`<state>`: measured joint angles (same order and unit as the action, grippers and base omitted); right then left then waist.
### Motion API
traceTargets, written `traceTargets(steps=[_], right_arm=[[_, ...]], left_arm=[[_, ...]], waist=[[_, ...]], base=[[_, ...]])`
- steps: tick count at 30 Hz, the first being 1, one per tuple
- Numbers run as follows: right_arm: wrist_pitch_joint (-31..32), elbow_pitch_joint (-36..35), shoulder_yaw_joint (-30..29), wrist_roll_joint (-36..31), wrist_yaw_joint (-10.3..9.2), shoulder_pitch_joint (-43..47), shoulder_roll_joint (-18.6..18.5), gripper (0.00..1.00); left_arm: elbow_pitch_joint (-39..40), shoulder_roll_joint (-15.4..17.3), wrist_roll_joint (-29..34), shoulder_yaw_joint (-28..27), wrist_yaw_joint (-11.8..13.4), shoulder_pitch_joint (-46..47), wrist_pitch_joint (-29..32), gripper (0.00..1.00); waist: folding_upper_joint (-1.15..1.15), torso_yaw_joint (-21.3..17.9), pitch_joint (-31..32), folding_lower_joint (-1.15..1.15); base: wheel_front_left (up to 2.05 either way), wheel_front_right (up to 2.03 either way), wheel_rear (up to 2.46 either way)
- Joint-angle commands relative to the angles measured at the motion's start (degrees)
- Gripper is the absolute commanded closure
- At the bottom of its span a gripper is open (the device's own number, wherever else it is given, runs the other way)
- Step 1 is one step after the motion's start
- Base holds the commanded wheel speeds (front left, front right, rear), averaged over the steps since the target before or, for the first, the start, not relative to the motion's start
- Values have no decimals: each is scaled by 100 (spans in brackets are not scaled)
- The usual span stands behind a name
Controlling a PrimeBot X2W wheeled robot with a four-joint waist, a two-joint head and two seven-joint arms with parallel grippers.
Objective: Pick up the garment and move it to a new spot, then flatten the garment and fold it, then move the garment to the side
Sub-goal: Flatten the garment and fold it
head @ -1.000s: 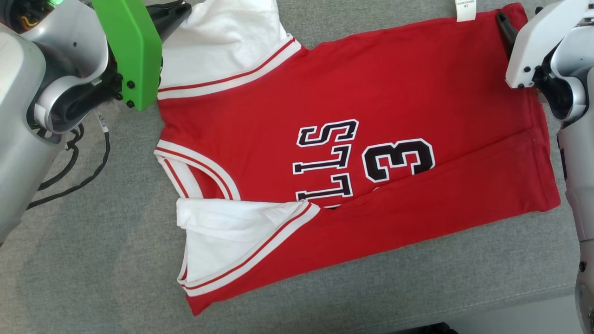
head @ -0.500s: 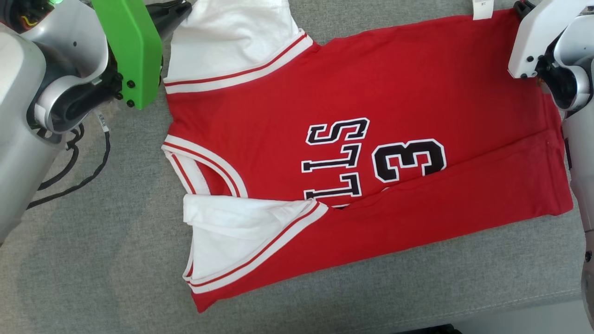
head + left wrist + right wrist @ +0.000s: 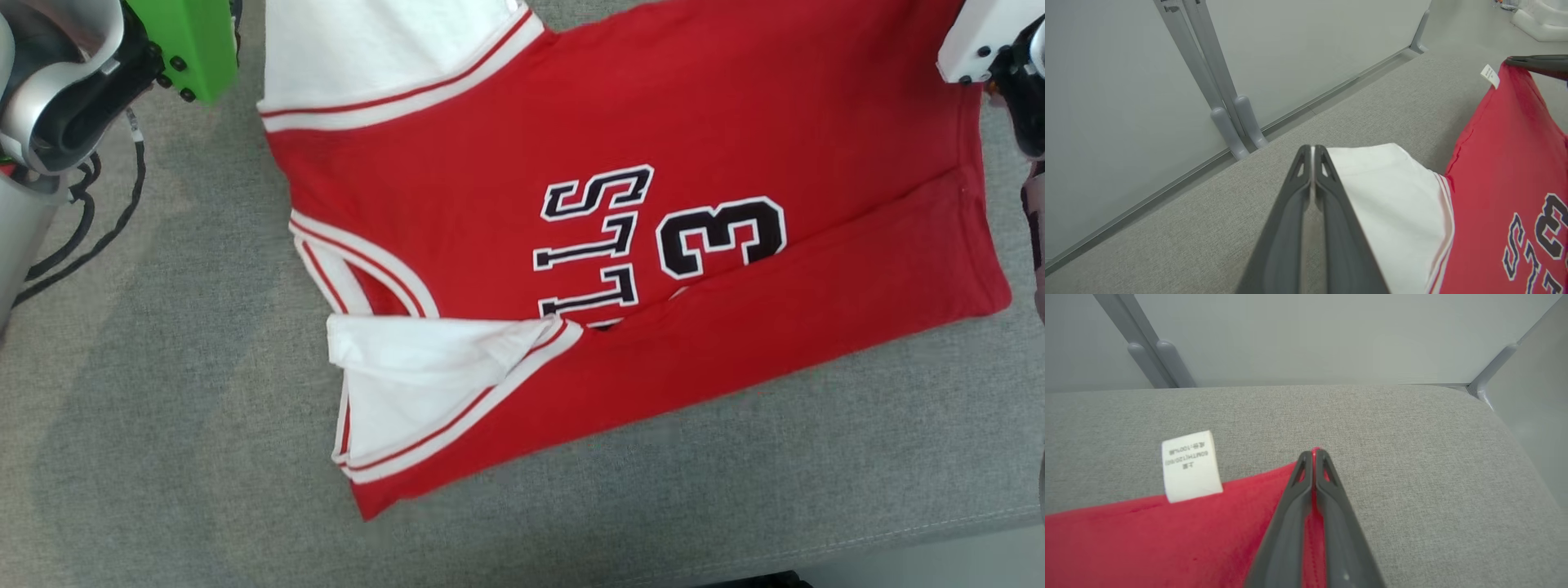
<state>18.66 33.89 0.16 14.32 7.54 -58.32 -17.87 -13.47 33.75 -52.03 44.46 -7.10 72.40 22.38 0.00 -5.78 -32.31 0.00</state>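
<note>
The garment (image 3: 506, 204) is a red jersey with white sleeves and black lettering, spread on a grey padded surface (image 3: 163, 425). Its near long side is folded over. In the left wrist view my left gripper (image 3: 1312, 149) is shut, with the white sleeve (image 3: 1392, 196) pinched at its tips. My right gripper (image 3: 1312, 453) is shut on the red hem corner (image 3: 1208, 531), beside a white care label (image 3: 1190, 465). The left wrist view shows that corner held up off the surface by the right gripper's fingers (image 3: 1535, 63).
A green wrist part (image 3: 188, 41) and black cables (image 3: 82, 229) sit at the upper left, a white wrist housing (image 3: 980, 41) at the upper right. Grey wall panels with posts (image 3: 1229, 122) stand just behind the surface. The surface's front edge (image 3: 939, 527) runs along the lower right.
My right gripper has shut on the hem corner. Both arms have moved up the head view, and the garment's far edge has gone with them while its near edge slid away.
</note>
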Motion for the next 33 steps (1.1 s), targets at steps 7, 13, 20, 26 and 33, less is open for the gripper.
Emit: traceTargets(steps=[7,13,20,26,33], right_arm=[[-290,30,-181,242,-11,-39,-30,100],[-181,-231,-90,888,-11,315,-150,100],[-33,-683,-201,1543,-11,1067,-588,100],[176,-974,-435,1654,-11,1751,-936,100],[391,-1379,-708,1770,-11,2450,-1074,100]], left_arm=[[23,-57,-88,84,-39,-4,-355,100],[595,176,-374,230,-43,-413,-526,100],[1791,727,-733,150,146,-1485,-948,100],[2460,970,-919,164,411,-2229,-1174,100],[2867,1028,-995,353,537,-2868,-1362,100]], waist=[[0,81,91,0],[0,166,177,0],[0,452,412,0],[0,722,562,0],[0,914,674,0]], base=[[0,0,0],[0,0,0],[0,0,0],[0,0,0],[0,0,0]])
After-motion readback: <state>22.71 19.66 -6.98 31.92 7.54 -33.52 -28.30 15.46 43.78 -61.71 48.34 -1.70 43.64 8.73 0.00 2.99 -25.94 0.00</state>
